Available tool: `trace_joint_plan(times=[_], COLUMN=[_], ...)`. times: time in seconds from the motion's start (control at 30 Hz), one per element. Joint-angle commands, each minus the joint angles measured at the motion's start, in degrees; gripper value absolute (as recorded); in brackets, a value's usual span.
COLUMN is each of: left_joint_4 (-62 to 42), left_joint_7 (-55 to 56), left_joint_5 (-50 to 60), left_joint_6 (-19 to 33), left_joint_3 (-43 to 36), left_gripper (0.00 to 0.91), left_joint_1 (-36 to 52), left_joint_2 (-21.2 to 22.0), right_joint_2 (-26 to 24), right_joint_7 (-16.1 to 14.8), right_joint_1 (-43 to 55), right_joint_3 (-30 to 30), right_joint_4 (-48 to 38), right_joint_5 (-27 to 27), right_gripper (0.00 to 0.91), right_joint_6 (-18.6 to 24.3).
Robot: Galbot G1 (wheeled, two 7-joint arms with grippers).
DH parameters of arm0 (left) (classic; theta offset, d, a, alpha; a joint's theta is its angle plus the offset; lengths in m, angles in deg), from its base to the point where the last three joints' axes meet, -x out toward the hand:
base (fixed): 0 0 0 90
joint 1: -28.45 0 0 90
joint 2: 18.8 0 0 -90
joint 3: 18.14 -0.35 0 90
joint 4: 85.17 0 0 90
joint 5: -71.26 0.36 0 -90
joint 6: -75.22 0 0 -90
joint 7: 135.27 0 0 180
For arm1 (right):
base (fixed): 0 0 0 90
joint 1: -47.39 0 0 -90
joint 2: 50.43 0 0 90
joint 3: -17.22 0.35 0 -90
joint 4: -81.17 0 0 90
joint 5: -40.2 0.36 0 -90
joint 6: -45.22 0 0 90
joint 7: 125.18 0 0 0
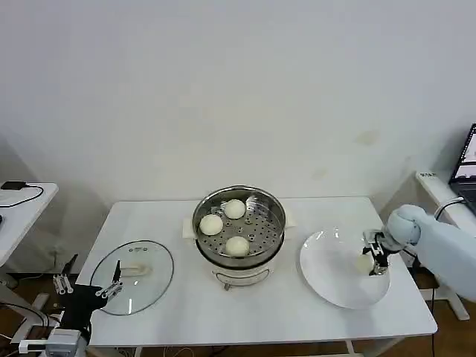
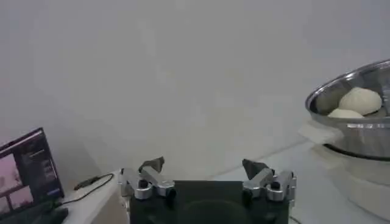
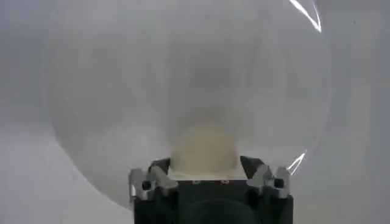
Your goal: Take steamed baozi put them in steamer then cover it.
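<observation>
Where right hand (image 1: 372, 262) closes, baozi (image 1: 364, 263) between

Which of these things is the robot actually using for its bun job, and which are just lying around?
Part of the job:
- three buns already in the steamer
- fourth bun on the white plate, between the right gripper's fingers
- glass lid, beside the left gripper

Just lying about:
- laptop
- cable on the side table

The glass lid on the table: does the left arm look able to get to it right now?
Probably yes. The left gripper, fingers open, hangs at the near edge of the glass lid, which lies flat on the table left of the steamer, with nothing between them.
</observation>
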Motion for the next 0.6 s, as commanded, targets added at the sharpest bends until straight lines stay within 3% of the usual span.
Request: trace_joint_plan(times=[0.03, 0.27, 0.43, 0.6], left_joint_4=[0.1, 0.1, -0.1, -0.3], left_joint_7=[0.0, 0.0, 0.0, 0.0], left_joint_5=[0.0, 0.0, -0.1, 0.0], left_joint_6=[0.0, -0.1, -0.1, -0.3], left_joint_3=[0.0, 0.1, -0.1, -0.9], left_gripper=[0.907, 0.907, 0.907, 0.907], left_joint_1=[-0.2, -0.1, 0.7, 1.8], left_joint_2=[0.0, -0.1, -0.4, -0.6], right_joint_2=[0.5, -3.3, -7.1, -7.7], right_joint_7=[0.1, 0.1, 0.3, 0.6], right_joint_1=[-0.3, 5.4, 14.4, 25.3], right_joint_3=[0.4, -3.2, -7.6, -13.9], right_joint_4=[-0.5, 4.8, 12.0, 17.3], right_joint_5=[-0.2, 2.7, 7.3, 12.6], right_gripper=[0.615, 0.615, 0.615, 0.625], right_joint_6=[-0.1, -1.4, -2.8, -4.7])
